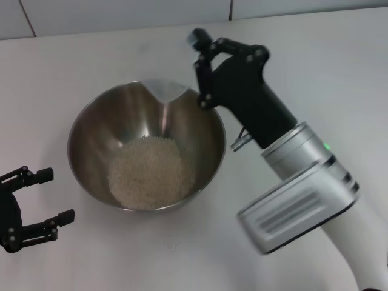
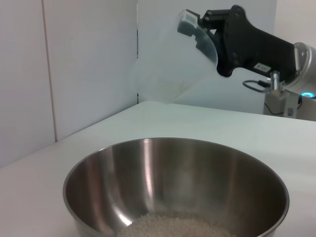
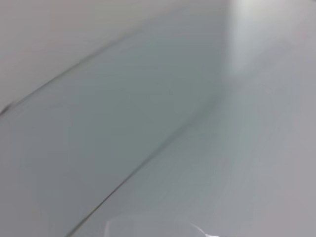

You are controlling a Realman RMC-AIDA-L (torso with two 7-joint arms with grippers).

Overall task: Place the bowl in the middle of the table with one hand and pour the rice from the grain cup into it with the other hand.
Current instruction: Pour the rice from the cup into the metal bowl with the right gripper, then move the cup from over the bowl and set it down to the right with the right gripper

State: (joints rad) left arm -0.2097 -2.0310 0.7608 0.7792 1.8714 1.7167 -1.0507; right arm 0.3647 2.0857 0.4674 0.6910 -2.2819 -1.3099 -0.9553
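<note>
The right gripper [image 1: 203, 70] pinches the grain cup [image 1: 162, 92] at its base, holding it tipped above the bowl's [image 1: 91, 130] rim at about one o'clock, the cup's mouth pointing down toward seven o'clock into the bowl and looking empty. The rice [image 1: 150, 173] lies as a pale heap on the bowl's bottom, below the cup, and the bowl stands on the table [image 1: 315, 66] near its middle. The left gripper [image 1: 42, 197] rests with fingers spread at about eight o'clock of the bowl, near it but apart.
</note>
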